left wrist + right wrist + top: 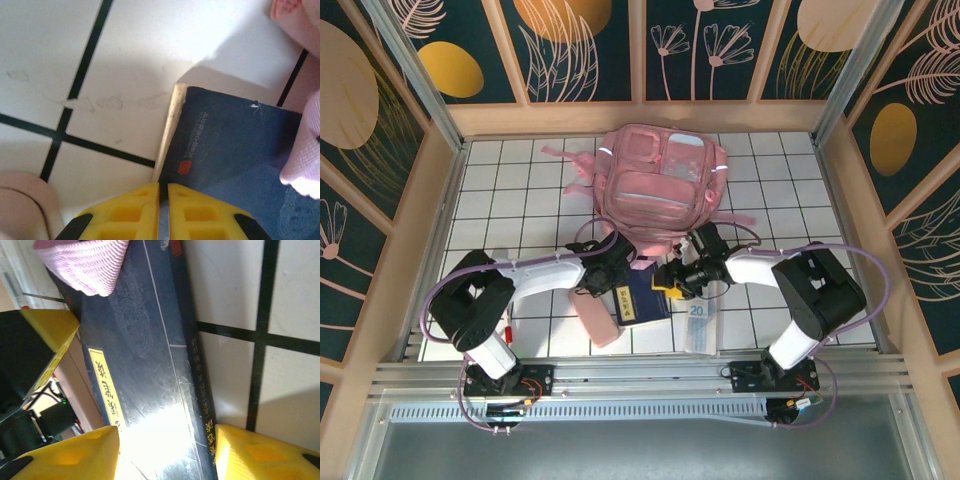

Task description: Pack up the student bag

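The student bag [660, 175], a big pink backpack, lies at the back middle of the tiled table. In front of it lies a dark blue book [642, 300] with a yellow label, and one pink strap [85, 260] of the bag drapes over its far end. My left gripper [623, 268] [163, 186] is shut on the left edge of the book [235, 145], which runs into the thin gap between its yellow fingers. My right gripper [668, 277] [167, 432] is open and straddles the book [150, 370], with one finger beside the spine.
A pink pencil case [600, 318] lies just left of the book. A clear face mask pack [700, 325] lies to its right. A red pen [507, 330] sits by the left arm's base. Wooden walls [440, 190] ring the table.
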Controlling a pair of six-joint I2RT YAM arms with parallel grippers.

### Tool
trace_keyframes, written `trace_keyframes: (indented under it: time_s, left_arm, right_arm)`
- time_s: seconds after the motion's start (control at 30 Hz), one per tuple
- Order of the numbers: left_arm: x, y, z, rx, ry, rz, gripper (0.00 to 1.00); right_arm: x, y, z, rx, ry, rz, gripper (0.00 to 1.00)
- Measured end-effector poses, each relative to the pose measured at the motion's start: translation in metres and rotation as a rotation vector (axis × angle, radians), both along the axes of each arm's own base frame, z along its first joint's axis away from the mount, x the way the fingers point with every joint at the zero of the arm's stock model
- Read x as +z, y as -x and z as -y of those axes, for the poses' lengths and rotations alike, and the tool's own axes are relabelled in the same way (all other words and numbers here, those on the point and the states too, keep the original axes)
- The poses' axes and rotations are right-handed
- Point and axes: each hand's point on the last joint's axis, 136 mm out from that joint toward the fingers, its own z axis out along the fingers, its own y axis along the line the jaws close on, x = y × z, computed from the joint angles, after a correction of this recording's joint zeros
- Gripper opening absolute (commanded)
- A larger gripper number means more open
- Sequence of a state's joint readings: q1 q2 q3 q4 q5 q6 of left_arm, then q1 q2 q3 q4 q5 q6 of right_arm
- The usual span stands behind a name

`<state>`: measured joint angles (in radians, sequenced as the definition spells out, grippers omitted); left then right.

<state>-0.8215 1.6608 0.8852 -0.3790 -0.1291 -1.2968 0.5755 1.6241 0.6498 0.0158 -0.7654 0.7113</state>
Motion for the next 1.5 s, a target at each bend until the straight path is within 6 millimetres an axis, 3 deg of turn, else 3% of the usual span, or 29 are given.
trace_keyframes:
  time_s: [0.47,0.7,0.77,0.87,0.93,1.0,1.13,1.27,1.47,1.5]
  left_arm:
    - [0.001,-0.013,-0.004,0.035,0.003,0.073,0.10]
    - [0.001,-0.015,0.003,0.028,0.036,0.077,0.10]
    - [0.001,-0.016,0.004,0.027,0.040,0.078,0.10]
    - [0.001,-0.016,0.005,0.026,0.042,0.077,0.10]
    - [0.002,-0.016,0.005,0.025,0.047,0.080,0.13]
    - [0.002,-0.015,0.005,0.023,0.052,0.083,0.19]
    - [0.013,-0.010,0.011,-0.024,0.081,0.073,0.44]
    - [0.055,-0.011,0.018,-0.090,0.094,0.124,0.55]
    - [0.185,-0.048,0.035,-0.257,0.144,0.494,0.73]
    - [0.205,-0.052,0.037,-0.322,0.129,0.581,0.72]
  right_arm:
    - [0.009,0.025,-0.018,0.018,-0.181,-0.129,0.49]
    - [0.002,0.006,-0.030,-0.014,-0.055,0.007,0.48]
    - [0.000,0.000,-0.033,-0.033,-0.024,0.051,0.41]
    - [-0.004,-0.005,-0.033,-0.061,-0.001,0.082,0.20]
    - [-0.004,-0.006,-0.033,-0.072,0.000,0.090,0.11]
    - [-0.003,-0.005,-0.035,-0.075,0.000,0.096,0.05]
    - [0.011,0.000,-0.035,-0.068,-0.012,0.119,0.00]
    - [0.038,0.003,-0.032,-0.072,-0.037,0.159,0.00]
    - [0.073,0.013,-0.013,-0.076,-0.053,0.196,0.00]
    - [0.078,0.013,-0.008,-0.084,-0.054,0.205,0.00]
